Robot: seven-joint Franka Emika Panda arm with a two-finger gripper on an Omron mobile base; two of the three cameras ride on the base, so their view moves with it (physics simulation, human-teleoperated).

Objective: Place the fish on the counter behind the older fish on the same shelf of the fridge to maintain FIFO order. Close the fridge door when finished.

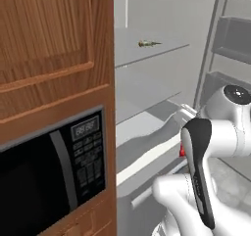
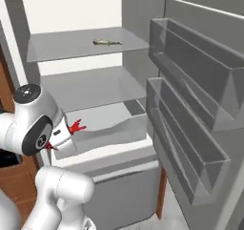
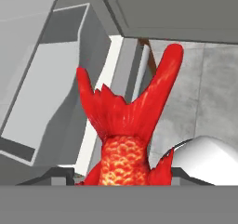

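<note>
My gripper [image 2: 66, 131] is shut on the red-orange fish [image 3: 124, 139], whose forked tail sticks out past the fingers [image 2: 76, 127]. I hold it low at the open fridge [image 2: 71, 14], in front of the deep drawer bin [image 2: 114, 124]. A red sliver of the fish [image 1: 182, 152] peeks out behind my forearm. The older fish [image 2: 107, 42], thin and greenish-grey, lies on the upper shelf [image 2: 57, 50], well above and behind my hand; it also shows as the dark sliver [image 1: 148, 43]. The fridge door [image 2: 200, 95] stands open at the right. The counter is out of view.
Between the upper shelf and the drawer bin runs a bare middle shelf [image 2: 90, 93]. The door carries two see-through bins [image 2: 190, 143]. On the left stand a black microwave [image 1: 49, 176] and brown cabinet doors [image 1: 49, 44].
</note>
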